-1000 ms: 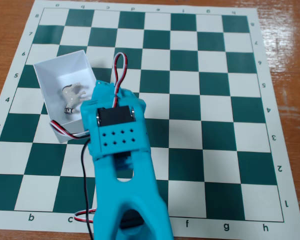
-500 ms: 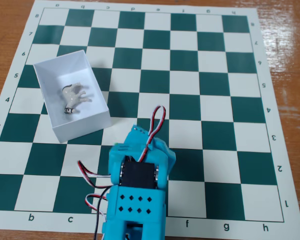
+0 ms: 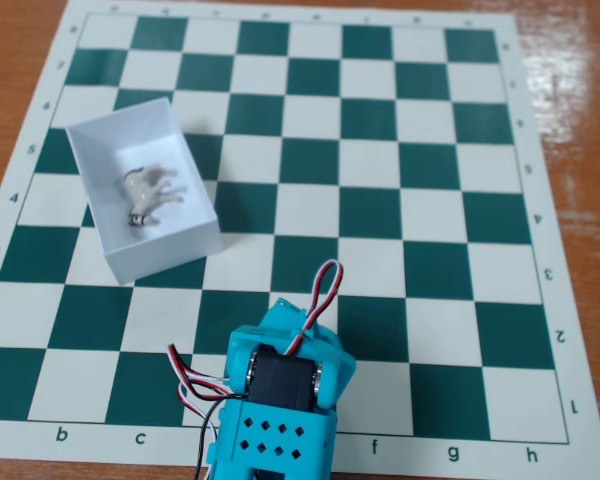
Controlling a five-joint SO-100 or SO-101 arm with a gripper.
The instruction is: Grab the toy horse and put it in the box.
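Toy horse (image 3: 150,194) lies inside box (image 3: 140,188) — at 11 o'clock, well apart from end effector (image 3: 280,400) at bottom edge; its opening cannot be told.

Turquoise arm (image 3: 275,405) low at bottom edge — end effector hidden

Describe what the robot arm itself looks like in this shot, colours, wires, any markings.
The arm is bright turquoise plastic, blocky and 3D-printed looking. A black servo sits recessed in its top, above a panel pierced by two rows of small diamond-shaped holes. Red, white and black cables loop out above and at its left. The gripper fingers are not visible.
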